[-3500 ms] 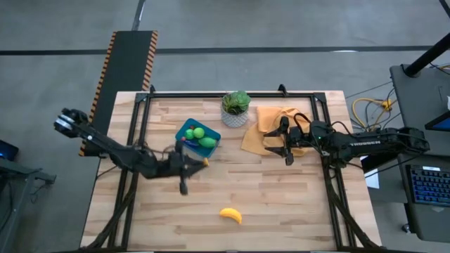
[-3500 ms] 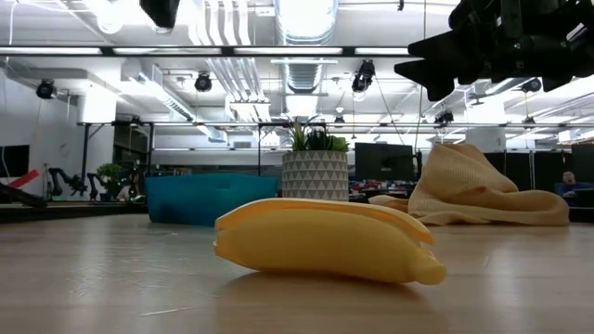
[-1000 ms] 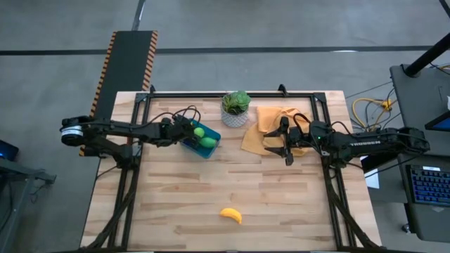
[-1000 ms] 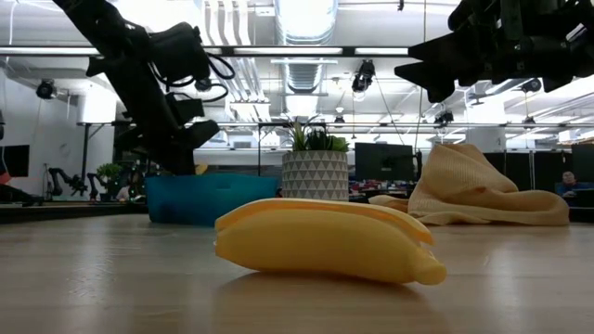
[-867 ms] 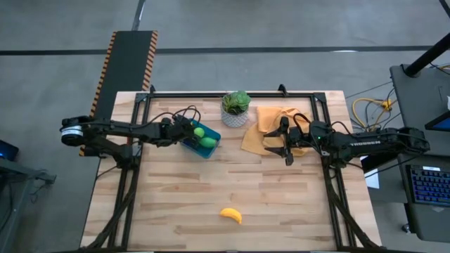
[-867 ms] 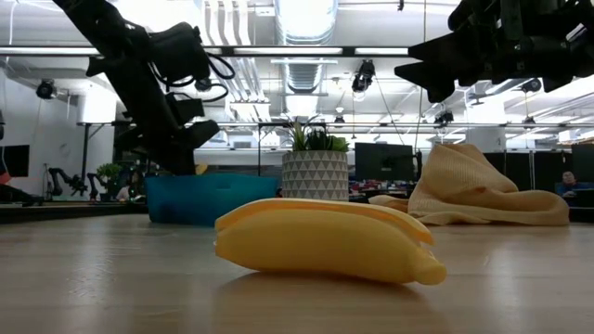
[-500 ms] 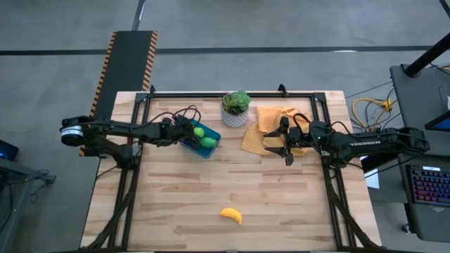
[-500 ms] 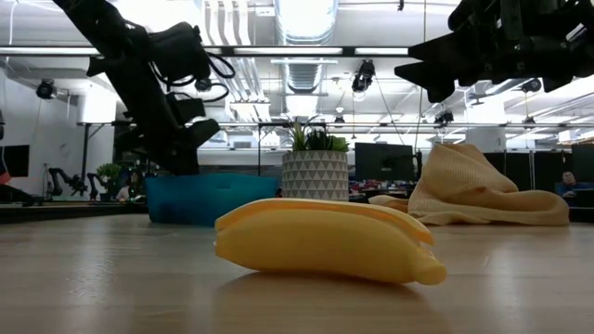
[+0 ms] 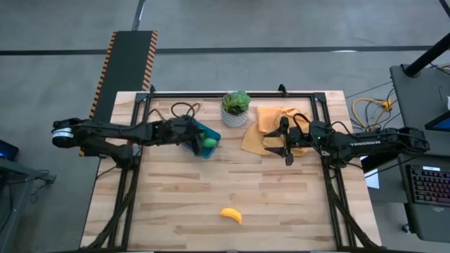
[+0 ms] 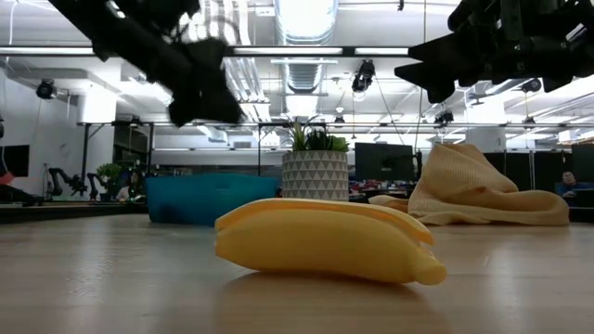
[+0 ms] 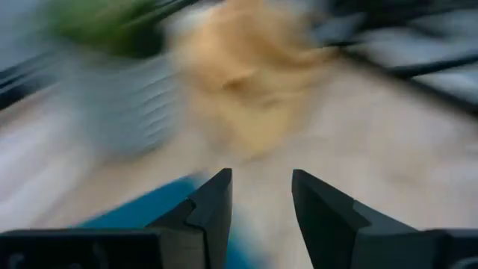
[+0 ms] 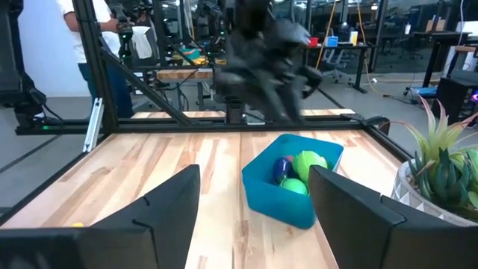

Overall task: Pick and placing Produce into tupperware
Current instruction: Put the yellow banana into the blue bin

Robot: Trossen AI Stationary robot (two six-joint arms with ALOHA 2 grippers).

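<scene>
The blue tupperware point(image 9: 211, 135) stands on the table left of the plant, also seen in the low view point(image 10: 200, 198) and the right wrist view point(image 12: 287, 190). It holds green pieces point(image 12: 308, 163) and a dark purple one point(image 12: 282, 168). The yellow banana point(image 9: 230, 215) lies alone on its side near the table's near edge point(image 10: 325, 239). My left gripper point(image 9: 195, 133) hangs above the tupperware, open and empty point(image 11: 261, 198), well clear of its rim point(image 10: 204, 102). My right gripper point(image 9: 287, 152) waits open over the cloth's edge point(image 12: 254, 217).
A leafy plant in a white patterned pot point(image 9: 235, 109) stands just right of the tupperware. A crumpled orange-yellow cloth point(image 9: 271, 126) lies right of the pot, under the right arm. Bare wood stretches between the tupperware and the banana.
My left gripper has risen from the tupperware's rim and swung toward the table's right, passing over the container; it moves fast and shows blurred. The tupperware, banana and right arm have stayed put.
</scene>
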